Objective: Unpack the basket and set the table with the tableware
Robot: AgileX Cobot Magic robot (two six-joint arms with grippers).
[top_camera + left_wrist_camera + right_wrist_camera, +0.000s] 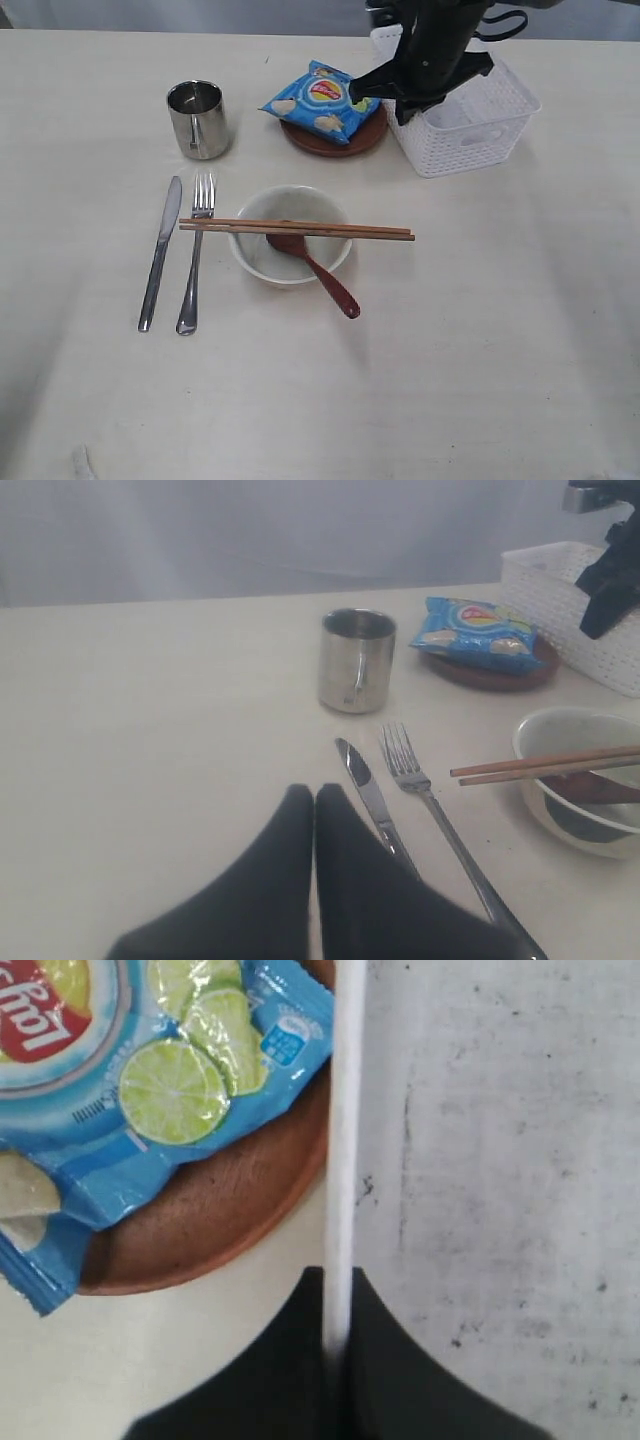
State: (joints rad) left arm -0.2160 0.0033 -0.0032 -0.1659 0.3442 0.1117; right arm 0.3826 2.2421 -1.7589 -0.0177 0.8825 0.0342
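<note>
1. The right hand (335,1360) is clenched on the thin rim of the white basket (470,140), on the side that faces the brown plate (322,150). The wall runs straight between its two fingers. I think it grips there because the rim is thin and easy to pinch.
2. The basket stands on the counter (480,330) at the far right, just beside the plate. As far as one can see it is empty, so the unpacking seems finished.
3. The left hand (313,805) is clenched with nothing in it, high over the counter near the knife (160,255), well apart from the basket.
4. The knife and the fork (195,255) lie side by side to the left of the bowl (285,278), and the steel cup (198,120) stands behind them, as in a usual place setting.
5. The chopsticks (300,229) rest across the rim of the bowl. The spoon (330,285) leans in the bowl with its handle out over the edge.
6. A blue chips bag (320,100) lies on the plate.
7. Probably the basket only needs to be taken away now. Because the plate is so close, a careless pull could push it.
</note>
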